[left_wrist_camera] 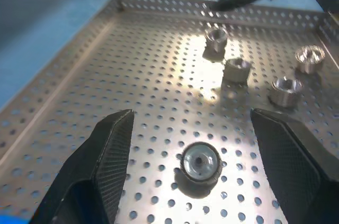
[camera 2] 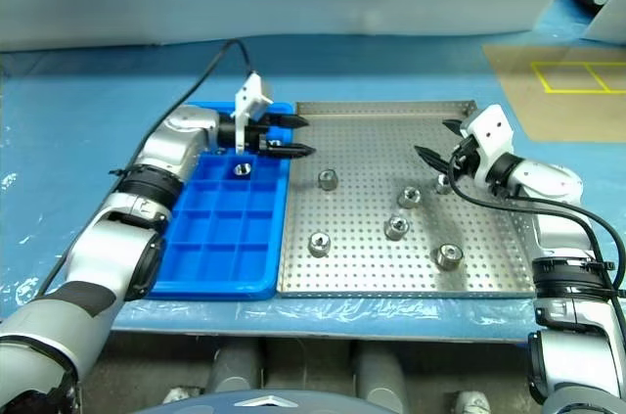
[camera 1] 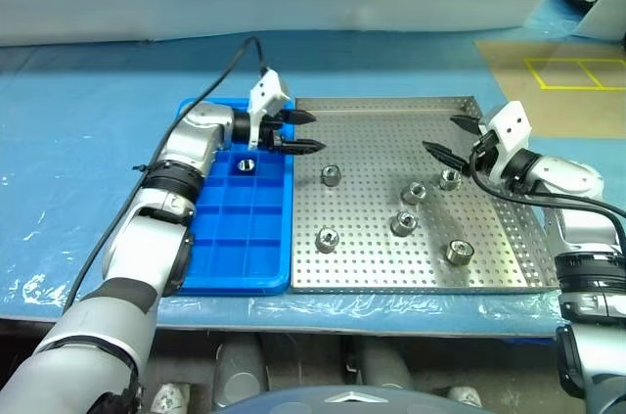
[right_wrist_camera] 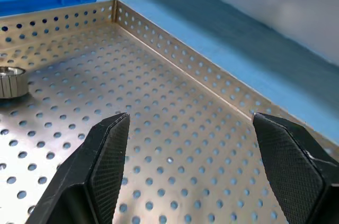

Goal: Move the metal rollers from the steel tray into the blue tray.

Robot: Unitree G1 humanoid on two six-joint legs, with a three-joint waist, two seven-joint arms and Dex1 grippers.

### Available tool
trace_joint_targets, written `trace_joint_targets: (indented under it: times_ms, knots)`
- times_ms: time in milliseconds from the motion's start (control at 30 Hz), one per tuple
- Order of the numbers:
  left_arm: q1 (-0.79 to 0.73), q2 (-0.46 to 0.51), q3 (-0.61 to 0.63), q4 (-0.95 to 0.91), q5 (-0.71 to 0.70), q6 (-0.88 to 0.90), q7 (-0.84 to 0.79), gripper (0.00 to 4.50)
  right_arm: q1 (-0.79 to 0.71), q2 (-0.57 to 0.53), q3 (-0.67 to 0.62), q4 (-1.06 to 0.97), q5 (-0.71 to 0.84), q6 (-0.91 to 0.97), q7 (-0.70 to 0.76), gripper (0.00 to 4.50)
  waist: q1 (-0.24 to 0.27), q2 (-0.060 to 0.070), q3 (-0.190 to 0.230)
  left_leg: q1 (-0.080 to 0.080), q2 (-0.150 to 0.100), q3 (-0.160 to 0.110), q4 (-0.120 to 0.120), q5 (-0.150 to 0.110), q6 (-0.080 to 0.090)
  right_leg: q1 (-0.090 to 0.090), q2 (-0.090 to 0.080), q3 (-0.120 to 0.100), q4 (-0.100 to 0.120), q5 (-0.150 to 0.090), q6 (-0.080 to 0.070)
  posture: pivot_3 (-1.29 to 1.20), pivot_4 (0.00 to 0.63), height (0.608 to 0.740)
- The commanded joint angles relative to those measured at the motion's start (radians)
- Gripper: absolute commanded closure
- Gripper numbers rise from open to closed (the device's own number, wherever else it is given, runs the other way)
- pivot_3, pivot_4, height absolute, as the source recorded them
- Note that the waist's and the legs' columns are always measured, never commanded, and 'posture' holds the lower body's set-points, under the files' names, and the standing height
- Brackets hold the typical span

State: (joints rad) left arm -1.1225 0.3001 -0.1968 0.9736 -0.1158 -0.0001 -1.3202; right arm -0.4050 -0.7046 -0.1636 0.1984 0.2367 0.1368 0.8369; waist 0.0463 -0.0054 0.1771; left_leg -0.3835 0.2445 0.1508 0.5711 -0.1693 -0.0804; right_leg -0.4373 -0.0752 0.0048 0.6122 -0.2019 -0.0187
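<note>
**Risks: one roller placed, six to go**

Steel tray [camera 1: 391,267] lies just right of the blue tray [camera 1: 235,257], rims touching. Six rollers [camera 1: 404,223] sit scattered on steel; one roller [camera 1: 245,165] is already in a blue cell.

My left gripper [camera 1: 301,132] hangs over the shared rim, fingers spread, empty, aimed at the nearest roller [left_wrist_camera: 199,161]. My right gripper [camera 1: 452,137] hovers over the far right corner, fingers spread, empty.

Likely failures: a smooth cylinder squirts from an off-centre pinch; fingertips snag the perforations; both arms crowd the middle cluster.
</note>
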Motion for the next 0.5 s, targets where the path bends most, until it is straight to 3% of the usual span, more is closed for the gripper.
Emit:
trace_joint_targets:
  times_ms: [33, 300, 500]
  knots:
    - [-0.082, -0.027, -0.046, 0.135, 0.088, -0.114, -0.051, 0.80, 0.058, -0.011, -0.062, -0.161, 0.071, 0.052, -0.009, 0.67, -0.007, 0.000, 0.000, 0.000, 0.000, 0.000, 0.000, 0.000, 0.000, 0.001, 0.000, 0.000, -0.003, 0.001, 0.002, -0.34, 0.150, 0.740]
    - [-0.165, -0.100, -0.078, 0.298, 0.215, -0.186, -0.075, 0.80, 0.207, -0.108, -0.100, -0.524, 0.403, 0.393, 0.153, 0.67, -0.028, 0.000, 0.000, 0.002, -0.001, 0.002, 0.000, -0.003, 0.005, 0.005, -0.001, 0.002, -0.006, 0.002, 0.003, -0.42, 0.150, 0.740]
    - [-0.141, -0.105, -0.093, 0.319, 0.285, -0.230, -0.067, 0.80, 0.224, -0.184, -0.046, -0.529, 0.329, 0.364, 0.193, 0.67, -0.033, 0.000, 0.000, 0.006, -0.002, 0.002, 0.001, -0.007, 0.006, 0.010, -0.002, 0.002, -0.008, 0.002, 0.003, -0.43, 0.150, 0.740]
